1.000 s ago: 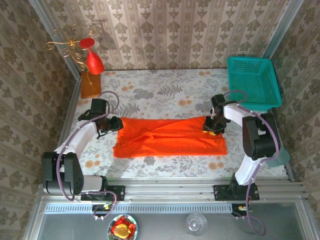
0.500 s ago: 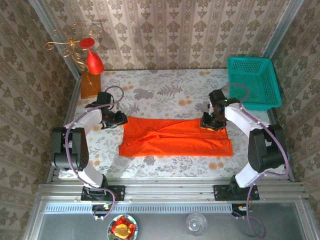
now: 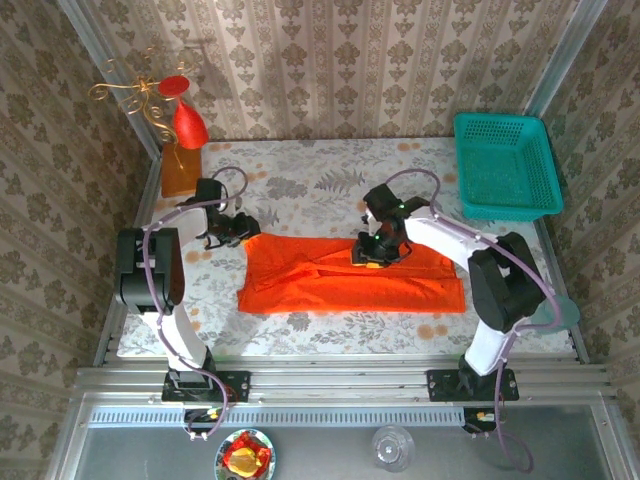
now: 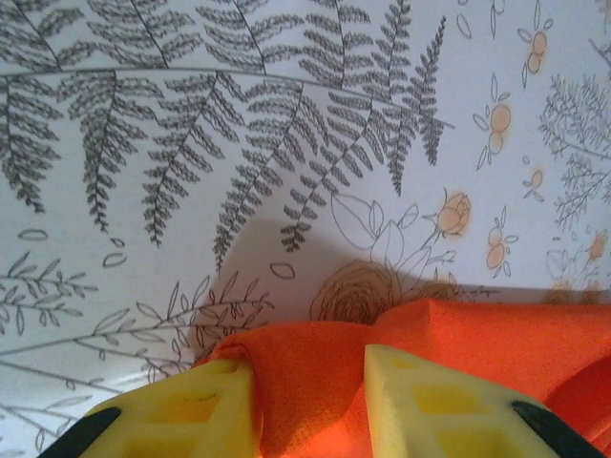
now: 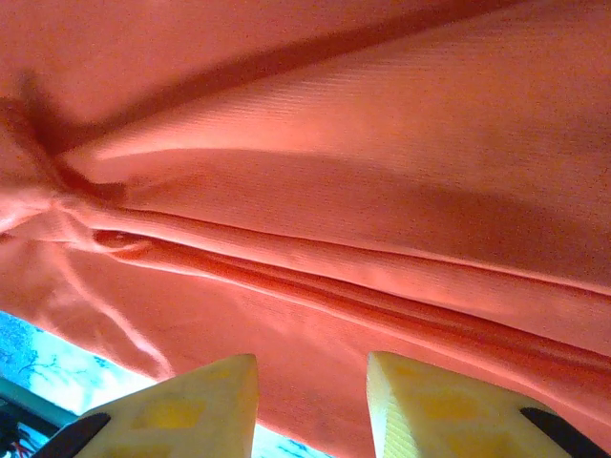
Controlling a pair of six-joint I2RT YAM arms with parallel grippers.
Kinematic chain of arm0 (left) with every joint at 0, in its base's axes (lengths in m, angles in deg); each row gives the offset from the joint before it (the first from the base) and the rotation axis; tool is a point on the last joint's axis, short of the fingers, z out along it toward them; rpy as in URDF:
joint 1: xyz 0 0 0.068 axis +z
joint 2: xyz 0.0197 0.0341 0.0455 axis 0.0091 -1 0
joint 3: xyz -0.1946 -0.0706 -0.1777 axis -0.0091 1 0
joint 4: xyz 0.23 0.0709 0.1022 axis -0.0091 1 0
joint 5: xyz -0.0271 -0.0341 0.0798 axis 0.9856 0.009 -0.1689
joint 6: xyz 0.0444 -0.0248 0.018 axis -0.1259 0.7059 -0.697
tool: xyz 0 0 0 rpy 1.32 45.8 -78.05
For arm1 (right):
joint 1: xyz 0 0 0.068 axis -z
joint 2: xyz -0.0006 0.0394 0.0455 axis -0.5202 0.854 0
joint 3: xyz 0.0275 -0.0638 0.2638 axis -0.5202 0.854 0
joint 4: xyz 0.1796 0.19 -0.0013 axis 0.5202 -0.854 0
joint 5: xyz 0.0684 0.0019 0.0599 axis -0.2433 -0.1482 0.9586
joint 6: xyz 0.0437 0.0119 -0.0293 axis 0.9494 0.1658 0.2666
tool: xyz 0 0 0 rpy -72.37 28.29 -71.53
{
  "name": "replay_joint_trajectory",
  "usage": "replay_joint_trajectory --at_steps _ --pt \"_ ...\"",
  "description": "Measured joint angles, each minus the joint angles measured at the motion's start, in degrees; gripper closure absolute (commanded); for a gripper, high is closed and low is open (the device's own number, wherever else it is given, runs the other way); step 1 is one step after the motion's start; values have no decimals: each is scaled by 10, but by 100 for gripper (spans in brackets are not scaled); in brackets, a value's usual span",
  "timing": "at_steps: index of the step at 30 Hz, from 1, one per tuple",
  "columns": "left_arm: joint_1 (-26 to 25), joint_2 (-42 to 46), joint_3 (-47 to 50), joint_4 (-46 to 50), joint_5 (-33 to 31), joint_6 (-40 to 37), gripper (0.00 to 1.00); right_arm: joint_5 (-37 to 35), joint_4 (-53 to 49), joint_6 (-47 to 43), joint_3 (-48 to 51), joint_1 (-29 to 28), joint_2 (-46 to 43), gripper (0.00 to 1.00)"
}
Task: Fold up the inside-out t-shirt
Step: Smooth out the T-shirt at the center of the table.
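Top external view: a fern-and-flower patterned table [image 3: 300,180] boxed in by damask-papered walls [image 3: 350,60] and metal framing.

Laid out on it are one inside-out t-shirt [image 3: 350,280], bright orange and spread flat across the middle, one teal basket [image 3: 505,165] at the far right corner, and one red cone ornament [image 3: 188,122] with gold wire at the far left. My left end effector [image 3: 240,228] pinches the shirt's far left corner between its yellow fingers. My right end effector [image 3: 368,252] moves left above the shirt near the centre, part open with nothing between its fingers. Below the rail stand one glass [image 3: 392,447] and one plate [image 3: 245,458].
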Motion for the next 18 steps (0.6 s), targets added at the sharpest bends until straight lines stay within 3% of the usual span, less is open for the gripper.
replay_joint_trajectory --at_steps 10,18 --pt "11 -44 -2 -42 27 38 70 44 45 23 -92 -86 91 64" --pt "12 -51 -14 -43 35 46 64 9 39 25 -146 -123 148 64"
